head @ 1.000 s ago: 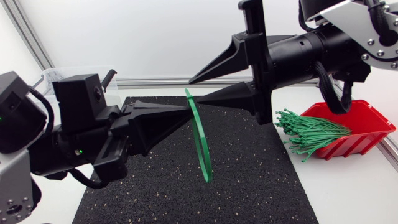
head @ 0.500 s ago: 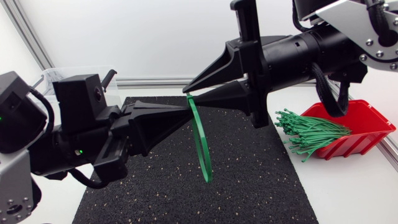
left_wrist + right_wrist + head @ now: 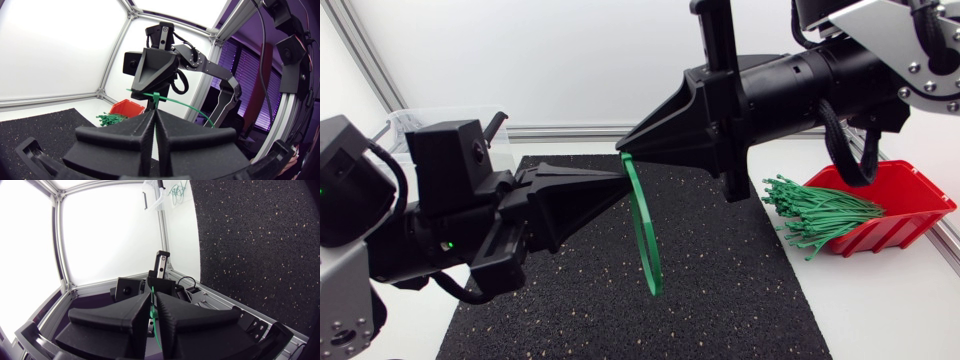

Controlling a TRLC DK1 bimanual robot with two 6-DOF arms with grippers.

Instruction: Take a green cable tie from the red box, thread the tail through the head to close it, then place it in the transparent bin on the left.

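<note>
A green cable tie (image 3: 645,235) bent into a loop hangs over the black mat (image 3: 720,300) between my two grippers. My left gripper (image 3: 620,182) is shut on the loop near its upper end, and the left wrist view shows the tie (image 3: 185,101) arcing away beyond its closed fingertips. My right gripper (image 3: 625,150) meets it from the right, its fingers closed on the tie's top end; in the right wrist view the green strip (image 3: 155,325) sits pinched between them. The red box (image 3: 905,200) holds a bundle of green ties (image 3: 820,212). The transparent bin (image 3: 430,122) stands at the back left.
The mat covers the table's middle, with white table surface around it. The red box sits off the mat's right edge, and its ties spill over the rim toward the mat. A metal frame rail (image 3: 580,130) runs along the back.
My right gripper's fingers have closed from wide apart onto the tie's upper end. It has also shifted slightly left. The left arm and the loop have stayed put.
</note>
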